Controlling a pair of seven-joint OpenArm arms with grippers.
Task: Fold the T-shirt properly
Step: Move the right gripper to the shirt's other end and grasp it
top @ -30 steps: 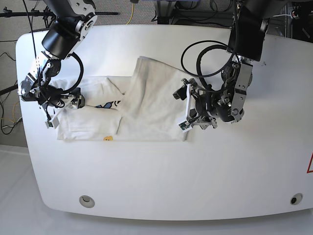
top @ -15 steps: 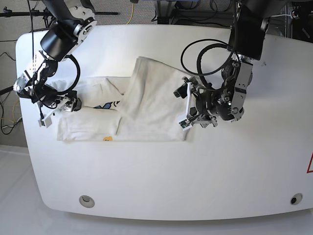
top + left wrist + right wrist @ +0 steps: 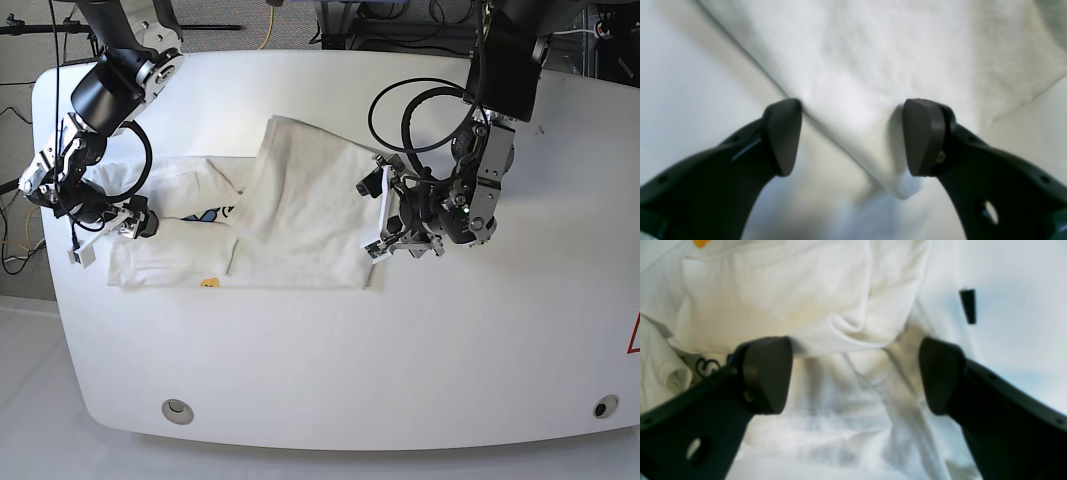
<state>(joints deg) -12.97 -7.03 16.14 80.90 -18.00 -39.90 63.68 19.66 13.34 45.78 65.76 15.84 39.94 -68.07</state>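
Surface: we see a white table (image 3: pixel 330 370); cables and dark gear lie behind its far edge.
T-shirt (image 3: pixel 300 215): partly folded at table centre-left; one flap is turned over the body; the orange mark (image 3: pixel 209 283) sits near its front hem.
Left gripper (image 3: pixel 850 136): we note jaws spread, straddling a cloth corner; nothing pinched.
Right gripper (image 3: pixel 855 373): jaws spread above rumpled cloth by the black tag (image 3: pixel 968 305).
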